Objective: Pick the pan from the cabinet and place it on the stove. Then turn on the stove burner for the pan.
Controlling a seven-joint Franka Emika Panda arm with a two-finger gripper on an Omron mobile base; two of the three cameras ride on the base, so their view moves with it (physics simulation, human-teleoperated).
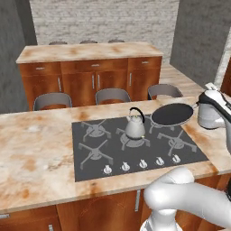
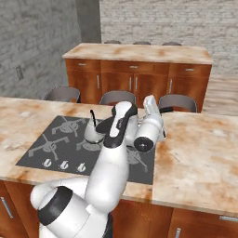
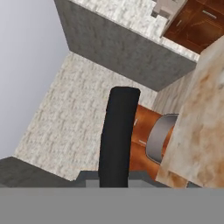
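The pan (image 1: 171,114), round with a dark inside and a pale rim, hangs level over the back right grate of the stove (image 1: 90,169). I cannot tell whether it touches the grate. My gripper (image 1: 197,107) is at the pan's right side, shut on the straight black handle (image 3: 117,135). In the hand view the handle runs up from between my fingertips. The stove's row of small silver knobs (image 1: 142,164) lies along its front edge. The cabinet is out of view.
A silver kettle (image 1: 135,126) (image 2: 91,132) stands on the centre grate, just left of the pan. Three grey stools (image 1: 113,95) line the far side of the marble counter (image 1: 36,153). Beyond them stands a wooden island (image 1: 90,52) with drawers.
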